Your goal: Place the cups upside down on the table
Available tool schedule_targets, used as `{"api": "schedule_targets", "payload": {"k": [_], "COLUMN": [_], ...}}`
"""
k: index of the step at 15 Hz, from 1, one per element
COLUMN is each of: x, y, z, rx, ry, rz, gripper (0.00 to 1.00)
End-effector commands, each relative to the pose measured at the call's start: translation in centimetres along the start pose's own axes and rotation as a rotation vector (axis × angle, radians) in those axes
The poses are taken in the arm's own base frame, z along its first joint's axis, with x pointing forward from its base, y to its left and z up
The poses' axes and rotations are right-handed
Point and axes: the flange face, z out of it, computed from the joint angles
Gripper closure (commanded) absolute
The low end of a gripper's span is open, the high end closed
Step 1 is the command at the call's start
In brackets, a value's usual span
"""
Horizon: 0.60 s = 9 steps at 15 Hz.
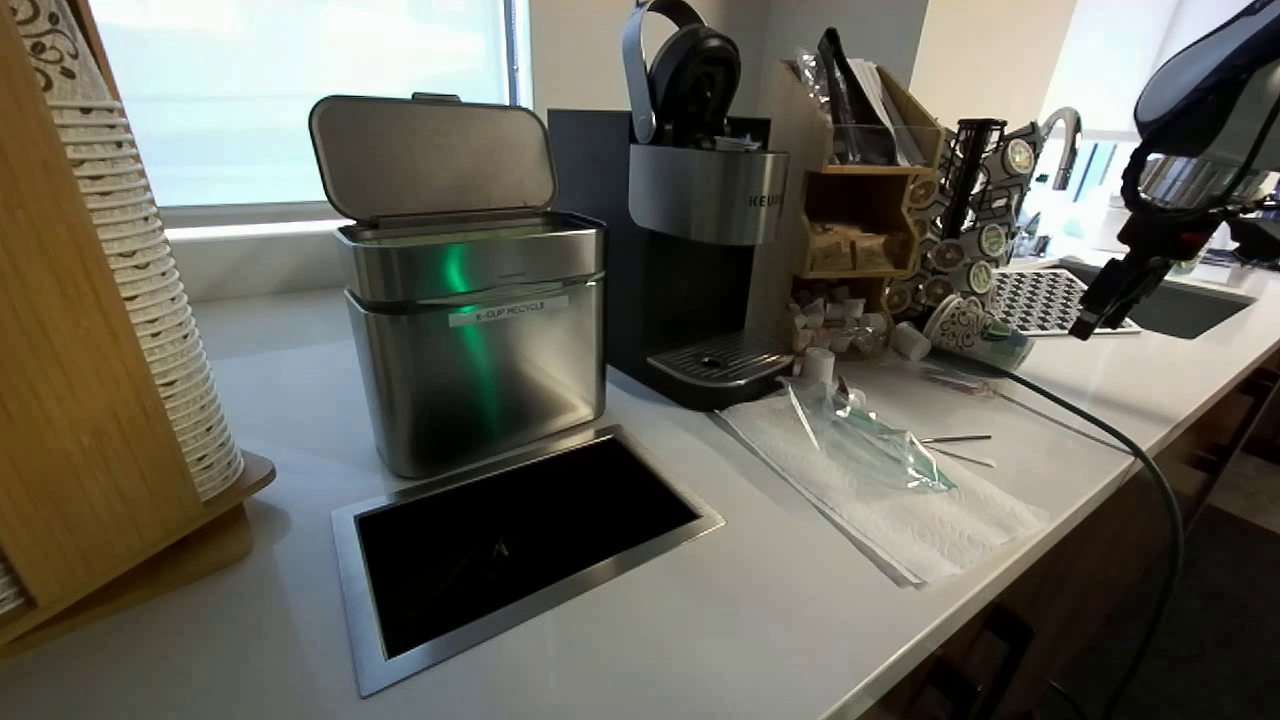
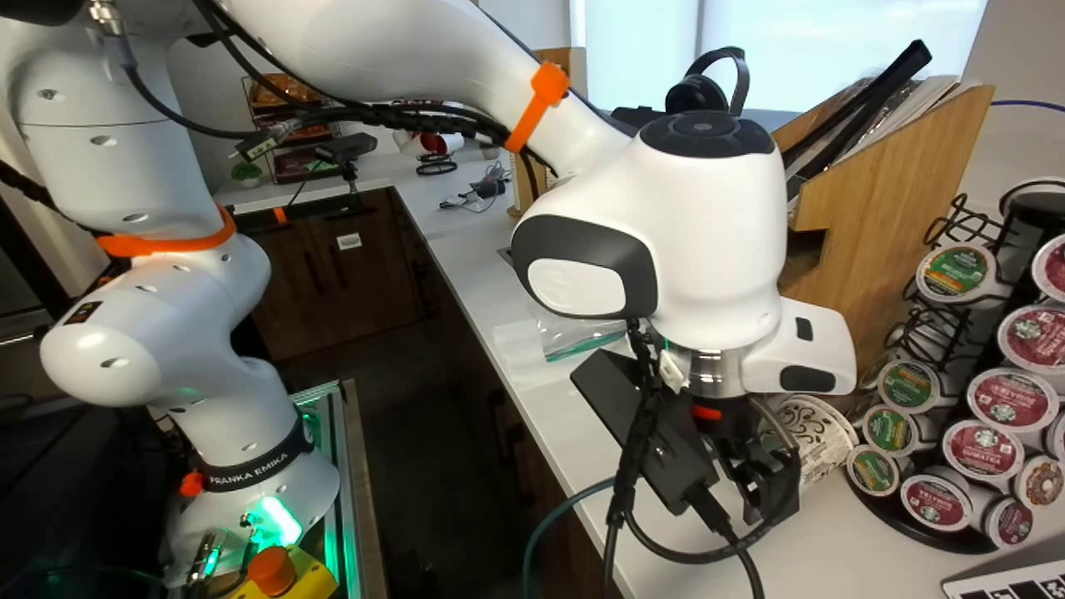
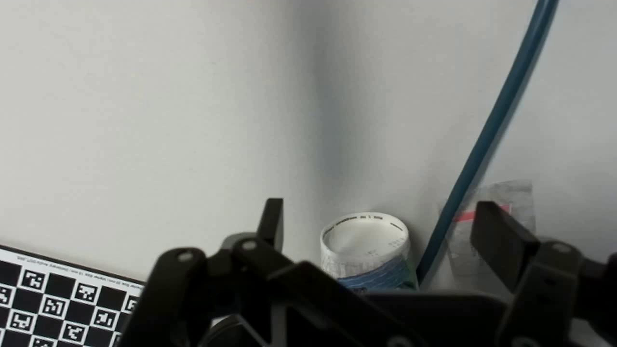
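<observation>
On the countertop (image 3: 144,120), your blue-patterned cup (image 3: 369,253) lies on its side, seen in the wrist view between the widely spread fingers of your gripper (image 3: 380,212), touching neither, a blue cable (image 3: 482,147) just beside it

Tabletop (image 1: 760,600) pale grey-white, end effector (image 3: 379,209) black, blue-banded white cup (image 3: 368,250) apparently green at one side in the wrist view, scroll-patterned cup (image 2: 819,433) dark on off-white in an exterior view, teal-blue cable (image 3: 496,113), black-and-white checkered board (image 3: 53,289), white arm (image 2: 715,241) with orange straps (image 2: 531,121).
</observation>
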Motion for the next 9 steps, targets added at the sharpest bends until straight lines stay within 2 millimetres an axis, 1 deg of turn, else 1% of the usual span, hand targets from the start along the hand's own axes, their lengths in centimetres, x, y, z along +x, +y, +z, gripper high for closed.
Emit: {"api": "schedule_targets", "payload": {"k": [1, 3, 6, 9], "x": [1.6, 2.6, 3.9, 4.8], "y": [1.0, 0.7, 0.5, 0.4], "z": [1.7, 2.4, 4.1, 5.5], "rx": [-0.002, -0.011, -0.024, -0.038], "ry": [0.004, 0.001, 0.009, 0.025], "rz": [-0.063, -0.09, -0.087, -0.08], "gripper": [0.0, 0.0, 0.0, 0.0]}}
